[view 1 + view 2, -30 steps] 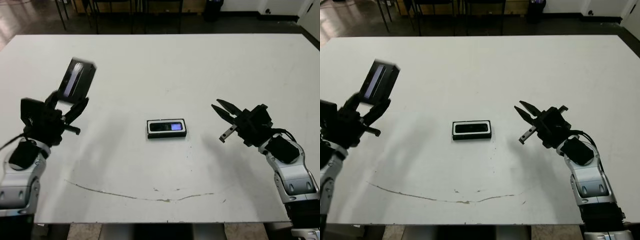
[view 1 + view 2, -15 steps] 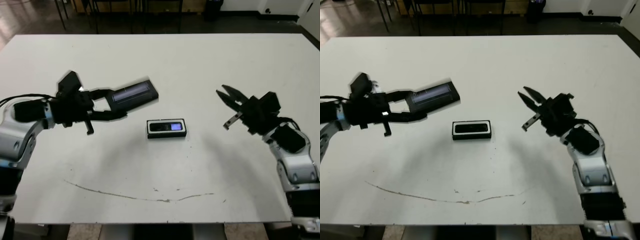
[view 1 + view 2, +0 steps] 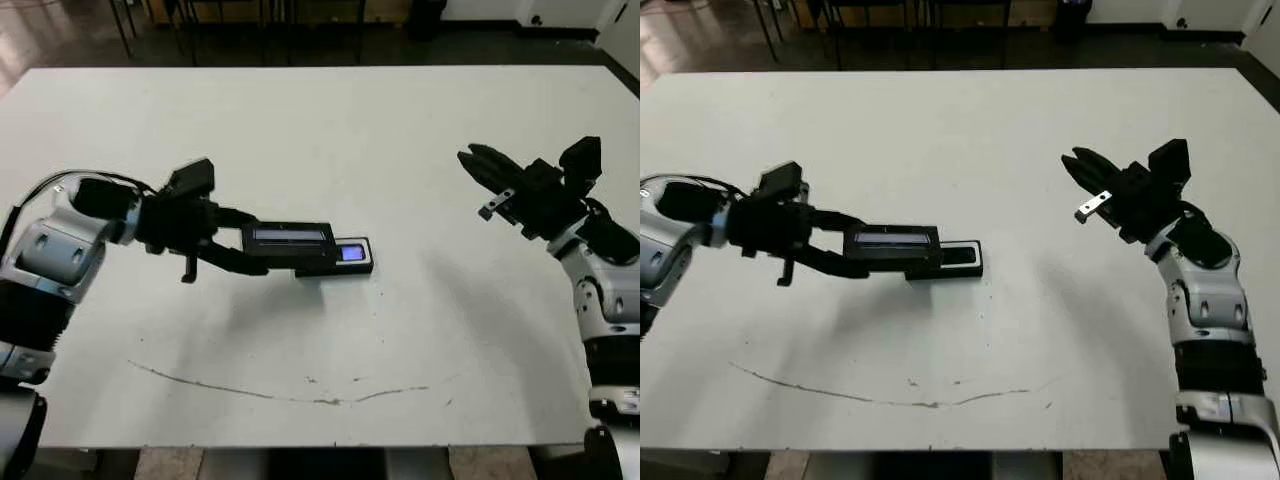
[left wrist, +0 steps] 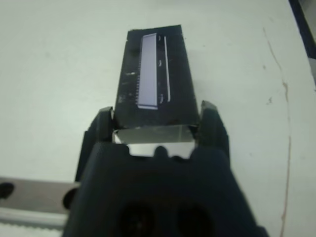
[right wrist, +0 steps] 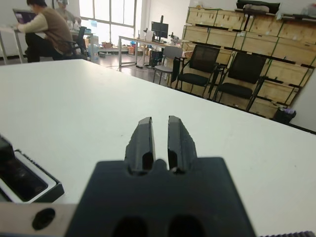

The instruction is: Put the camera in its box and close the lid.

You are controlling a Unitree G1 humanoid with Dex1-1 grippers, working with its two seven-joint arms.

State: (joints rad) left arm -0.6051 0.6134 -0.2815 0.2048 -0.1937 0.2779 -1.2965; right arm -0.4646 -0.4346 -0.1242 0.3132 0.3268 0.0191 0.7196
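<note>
Left gripper [image 3: 238,250] clamps lid [image 3: 293,238] flat over box [image 3: 352,262]; right gripper [image 3: 480,168] pinched closed, empty, well apart

You're in an office-cum-storeroom: past the white tabletop [image 5: 74,98] stand black office chairs [image 5: 237,79], desks with a monitor [image 5: 160,29], stacked cardboard boxes [image 5: 247,34] on shelving, and a person [image 5: 47,32] seated by the windows.
</note>
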